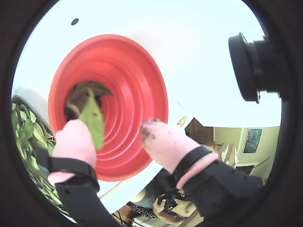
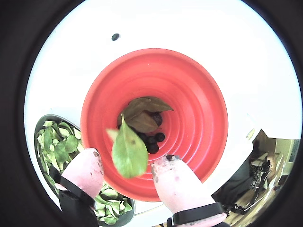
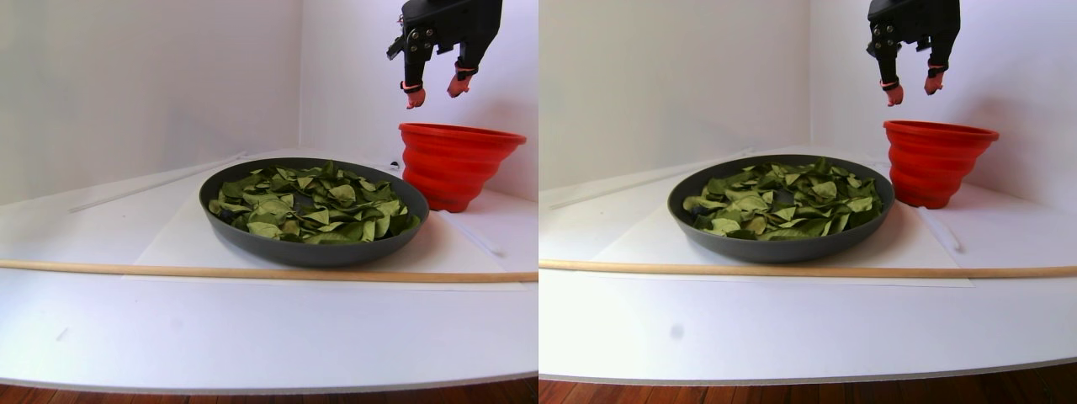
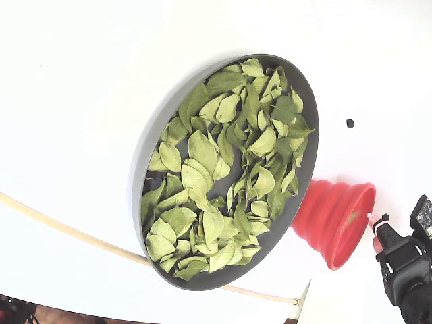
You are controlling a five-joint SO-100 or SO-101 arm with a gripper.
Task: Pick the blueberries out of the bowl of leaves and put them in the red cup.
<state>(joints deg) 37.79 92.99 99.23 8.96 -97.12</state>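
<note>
My gripper (image 2: 129, 161) hangs open over the red cup (image 2: 189, 99), its pink fingertips spread well apart. One green leaf (image 2: 129, 151) is in the gap between the fingers, just above the cup; whether it touches the left finger I cannot tell. Several dark blueberries (image 2: 152, 142) lie at the cup's bottom beside brownish leaves. The stereo pair view shows the gripper (image 3: 437, 91) just above the cup (image 3: 454, 164). To the cup's left stands the dark grey bowl (image 3: 311, 252), full of light-green leaves (image 3: 311, 202). In the fixed view the bowl (image 4: 145, 155) touches the cup (image 4: 334, 216).
A dark blueberry lies on the white table behind the cup. A thin wooden stick (image 3: 252, 272) lies across the table in front of the bowl. White walls close the back and right side. The table's front edge (image 3: 269, 379) is near the camera.
</note>
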